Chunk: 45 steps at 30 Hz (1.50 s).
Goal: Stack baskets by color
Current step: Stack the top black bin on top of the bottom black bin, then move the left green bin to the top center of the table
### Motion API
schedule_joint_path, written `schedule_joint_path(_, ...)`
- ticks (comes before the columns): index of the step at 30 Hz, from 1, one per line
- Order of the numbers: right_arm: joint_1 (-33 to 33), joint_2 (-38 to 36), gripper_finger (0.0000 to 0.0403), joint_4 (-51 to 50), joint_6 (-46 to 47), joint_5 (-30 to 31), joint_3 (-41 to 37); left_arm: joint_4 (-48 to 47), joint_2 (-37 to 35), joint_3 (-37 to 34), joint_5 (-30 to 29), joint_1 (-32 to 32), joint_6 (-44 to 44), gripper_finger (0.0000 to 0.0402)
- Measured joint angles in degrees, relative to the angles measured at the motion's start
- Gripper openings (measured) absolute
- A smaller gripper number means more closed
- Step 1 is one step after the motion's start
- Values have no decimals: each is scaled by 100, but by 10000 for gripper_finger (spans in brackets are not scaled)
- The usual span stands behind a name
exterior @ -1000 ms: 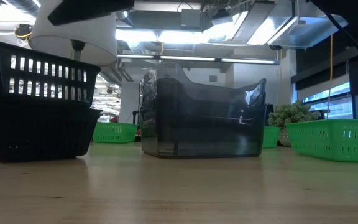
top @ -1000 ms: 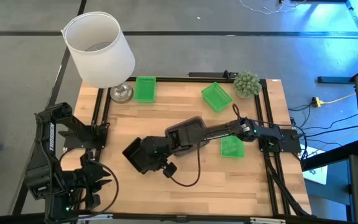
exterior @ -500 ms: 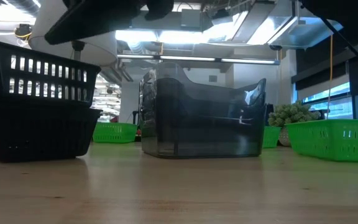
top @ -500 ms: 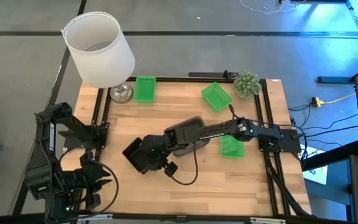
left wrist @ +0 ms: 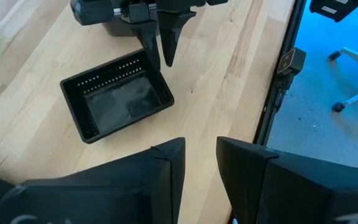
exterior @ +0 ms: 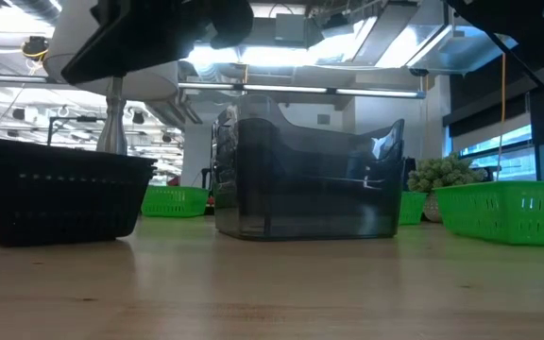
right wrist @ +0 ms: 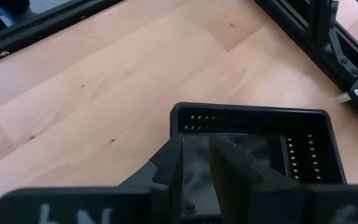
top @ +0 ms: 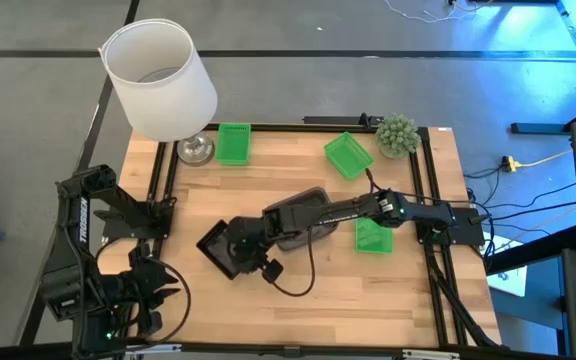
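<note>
From above, the right arm reached across the wooden table (top: 298, 310), its gripper (top: 249, 252) over the black basket (top: 218, 247) left of centre. The grey basket (top: 303, 203) lay just behind it under the arm. Three green baskets sat apart: one by the lamp base (top: 233, 143), one tilted near the plant ball (top: 348, 155), one by the right rail (top: 373, 236). The white lampshade (top: 160, 78) stood at the far left corner. The left arm waited folded off the table's left edge.

From table height, the black basket (exterior: 59, 194) rested flat at left, the grey basket (exterior: 310, 184) upright at centre, and a green basket (exterior: 508, 210) at right.

In the left wrist view, the left gripper (left wrist: 199, 152) hung with its fingers a narrow gap apart, holding nothing; the black basket (left wrist: 118, 101) lay beyond with the right arm's fingers (left wrist: 166, 34) above its far edge.

In the right wrist view, the right gripper (right wrist: 207, 163) stood over the black basket (right wrist: 303, 146), its fingers slightly apart with nothing visibly between them.
</note>
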Motion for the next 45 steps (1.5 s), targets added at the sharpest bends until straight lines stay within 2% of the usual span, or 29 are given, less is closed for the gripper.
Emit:
schedule_joint_path(9, -2, -83, 77, 71, 59, 9, 26, 0, 0, 0, 0, -1, 6, 82)
schedule_joint_path(15, 3, -570, 77, 275, 1292, 133, 44, 0, 0, 0, -260, -2, 9, 82)
schedule_joint_path(19, 18, -957, 70, 151, 2174, 811, 42, 7, 0, 0, -239, -1, 11, 82)
schedule_joint_path(23, 78, -1345, 39, -233, 2800, 1819, 48, 123, 0, 0, -236, 0, 18, 82)
schedule_joint_path(26, 142, -1538, 8, -817, 3468, 2618, 44, 87, 0, 0, -240, 0, 230, 82)
schedule_joint_path(31, 156, -1955, 7, -2192, 5254, 3776, 39, 5, 0, -30, -482, 227, 32, 82)
schedule_joint_path(35, 131, -2244, 3, -3431, 6497, 4242, 41, 0, 0, -35, -529, 610, 31, 82)
schedule_joint_path(39, 144, -2547, 2, -4425, 7310, 4599, 39, 8, 0, -35, -582, 1187, 283, 82)
schedule_joint_path(41, 137, -2653, 2, -4760, 7540, 4692, 39, 1, 0, -35, -583, 1525, 491, 82)
schedule_joint_path(45, 128, -2805, 4, -4673, 7448, 4687, 43, 2, 0, -35, -578, 2282, 998, 82)
